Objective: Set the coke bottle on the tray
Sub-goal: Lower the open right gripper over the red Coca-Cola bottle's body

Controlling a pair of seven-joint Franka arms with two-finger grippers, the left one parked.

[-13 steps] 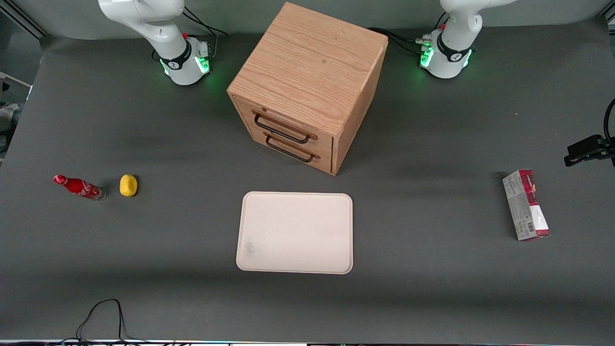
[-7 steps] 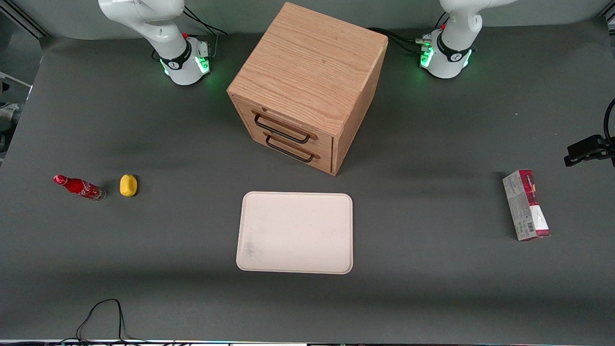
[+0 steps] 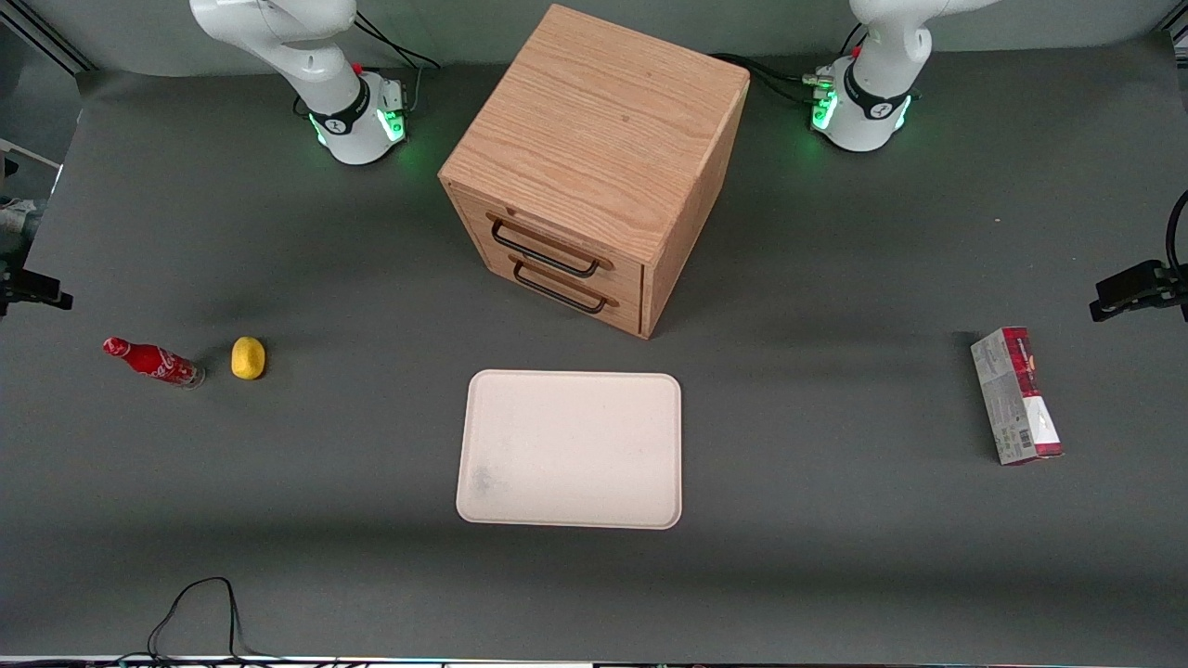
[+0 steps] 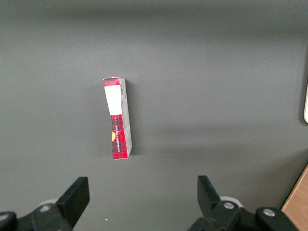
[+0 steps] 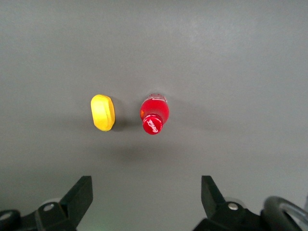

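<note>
- Progress is standing at the opening stage, by my judgement: nothing of the task is showing as done, since the coke bottle (image 3: 153,362) is standing on the tabletop (image 3: 835,557) and not on the tray (image 3: 571,450).
- Coke bottle is sitting upright toward the working arm's end of the tabletop, well apart from the tray; the right wrist view is looking straight down on its red cap.
- Pincer (image 5: 147,204) is hanging above the bottle with its two fingers spread wide and pinching nothing; the bottle is lying clear of the fingers, not between them.
- Tray is lying flat in the middle of the tabletop, nearer to the front camera than the wooden cabinet (image 3: 594,139), and is carrying nothing.
- Work left, as I am judging it: lowering over the bottle, closing on it, lifting it, carrying it sideways to the tray, setting it down and letting go.
- Count of task things is reading one coke bottle and one tray.
- Count of other things is reading one yellow lemon-like piece (image 3: 248,358), one wooden cabinet with two drawers, each showing one dark handle, and one red-and-grey carton (image 3: 1016,394).
- Yellow piece is lying just beside the bottle, apart from it, on the side toward the tray; I am flagging it as the one thing near enough to be nudged during the grasp.
- Carton is lying toward the parked arm's end, well apart from everything else.
</note>
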